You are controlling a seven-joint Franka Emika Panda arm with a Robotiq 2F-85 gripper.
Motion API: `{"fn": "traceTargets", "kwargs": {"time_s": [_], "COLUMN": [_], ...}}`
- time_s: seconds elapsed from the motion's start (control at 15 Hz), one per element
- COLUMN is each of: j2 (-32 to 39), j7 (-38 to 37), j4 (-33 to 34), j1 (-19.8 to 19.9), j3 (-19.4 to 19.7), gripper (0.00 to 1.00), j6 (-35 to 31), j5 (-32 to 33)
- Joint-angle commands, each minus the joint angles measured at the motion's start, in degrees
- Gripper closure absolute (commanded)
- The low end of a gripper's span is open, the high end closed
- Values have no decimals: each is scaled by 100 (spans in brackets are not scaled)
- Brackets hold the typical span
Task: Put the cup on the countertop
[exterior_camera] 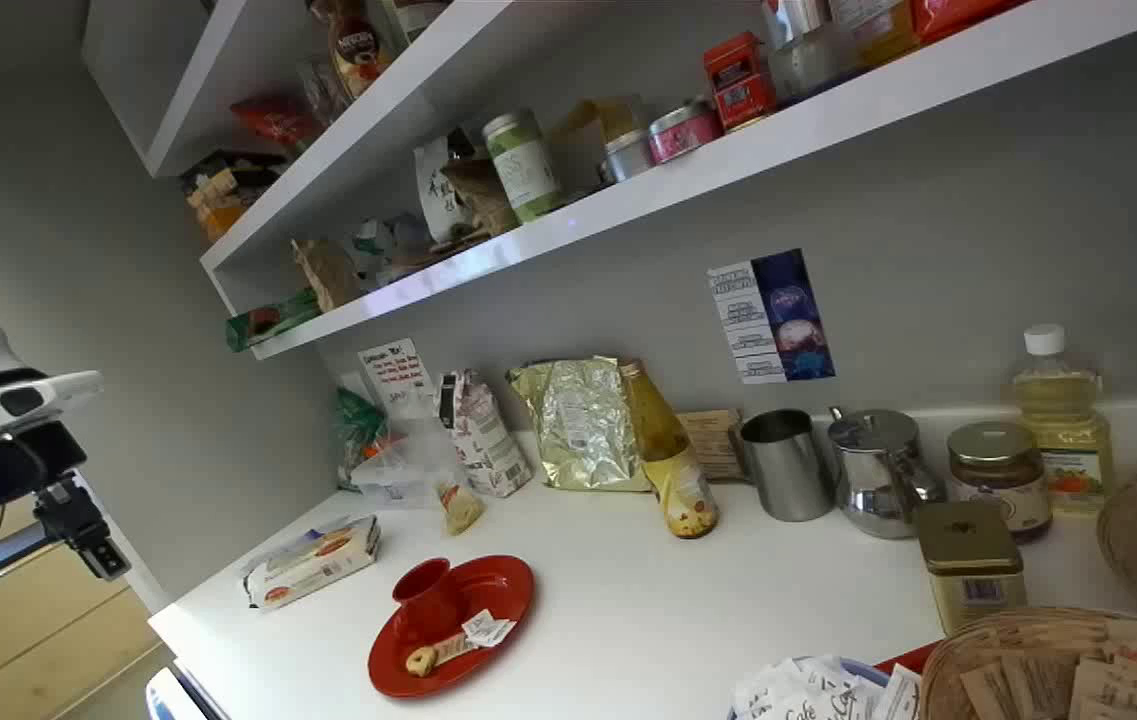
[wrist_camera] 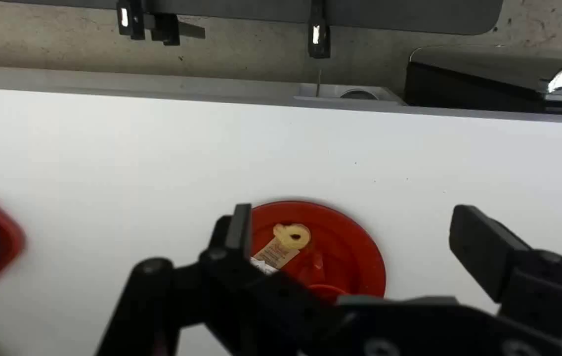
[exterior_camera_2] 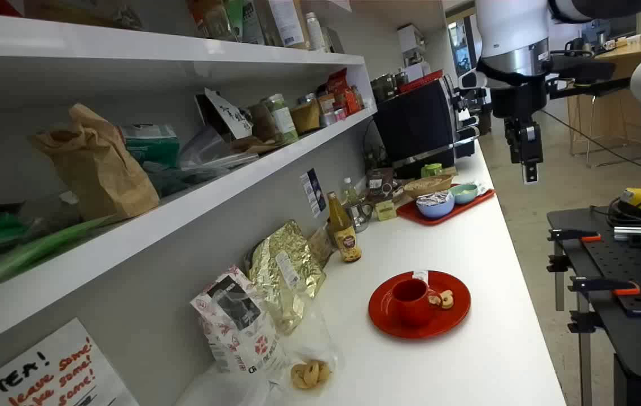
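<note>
Wrist view: my tool gapes empty — presumably spread to fit the red cup, left of a ring-shaped biscuit in an exterior view — upright on a plate, not the worktop.

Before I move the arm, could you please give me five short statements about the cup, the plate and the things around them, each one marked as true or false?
1. The red plate rests directly on the white countertop. True.
2. The red cup also stands directly on the countertop. False: the cup stands on the plate.
3. A pale ring-shaped piece lies on the plate. True.
4. The gripper is shut on the cup. False: the gripper is open and apart from the cup.
5. The blue bowl is on the plate. False: the bowl is on a red tray.
</note>
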State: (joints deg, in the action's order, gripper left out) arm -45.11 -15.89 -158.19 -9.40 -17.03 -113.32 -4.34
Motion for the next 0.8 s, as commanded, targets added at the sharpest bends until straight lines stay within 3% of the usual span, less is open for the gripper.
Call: {"fn": "traceTargets", "kwargs": {"time_s": [0.0,0.4,0.73], "j2": [11,11,936], "j7": [-29,-29,-164], "j4": [8,9,939], "j1": [-45,-45,422], "j3": [42,42,-87], "gripper": [0,0,0], "j6": [9,9,-529], "j5": [35,35,502]}}
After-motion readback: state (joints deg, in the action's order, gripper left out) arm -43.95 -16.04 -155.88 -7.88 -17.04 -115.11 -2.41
